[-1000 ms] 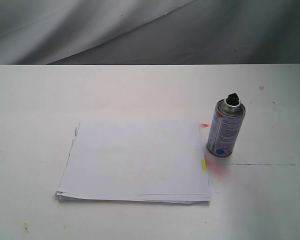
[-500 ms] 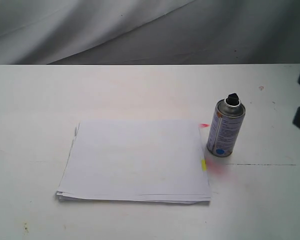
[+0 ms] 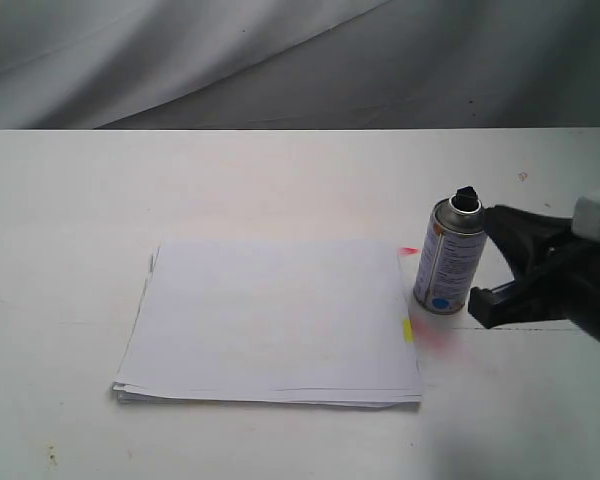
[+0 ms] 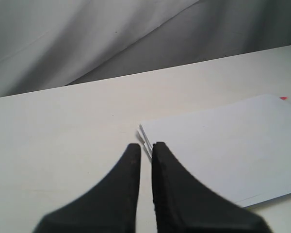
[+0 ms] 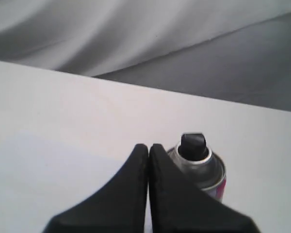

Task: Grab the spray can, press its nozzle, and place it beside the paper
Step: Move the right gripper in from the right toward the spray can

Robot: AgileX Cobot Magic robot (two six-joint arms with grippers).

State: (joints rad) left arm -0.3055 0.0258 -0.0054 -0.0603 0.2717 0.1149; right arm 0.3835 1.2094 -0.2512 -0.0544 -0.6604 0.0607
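The spray can (image 3: 450,257) stands upright on the white table just right of the paper (image 3: 275,320), silver with a white label and a blue dot low on its side. Its black nozzle (image 3: 466,196) sits inside the top rim. In the right wrist view the spray can (image 5: 203,167) and nozzle (image 5: 192,144) lie close beside my right gripper (image 5: 148,147), whose jaws are shut and empty. My right gripper (image 3: 495,220) hangs just right of the can's top. My left gripper (image 4: 145,146) is shut and empty, well above the table and short of the paper (image 4: 223,145).
A small yellow tab (image 3: 408,328) sticks out at the paper's right edge, and pink smudges (image 3: 435,338) mark the table (image 3: 280,180) near the can. A grey cloth backdrop (image 3: 280,60) hangs behind the table's far edge.
My right gripper has come in from the right edge of the exterior view and now sits right beside the can. The can and paper have not moved.
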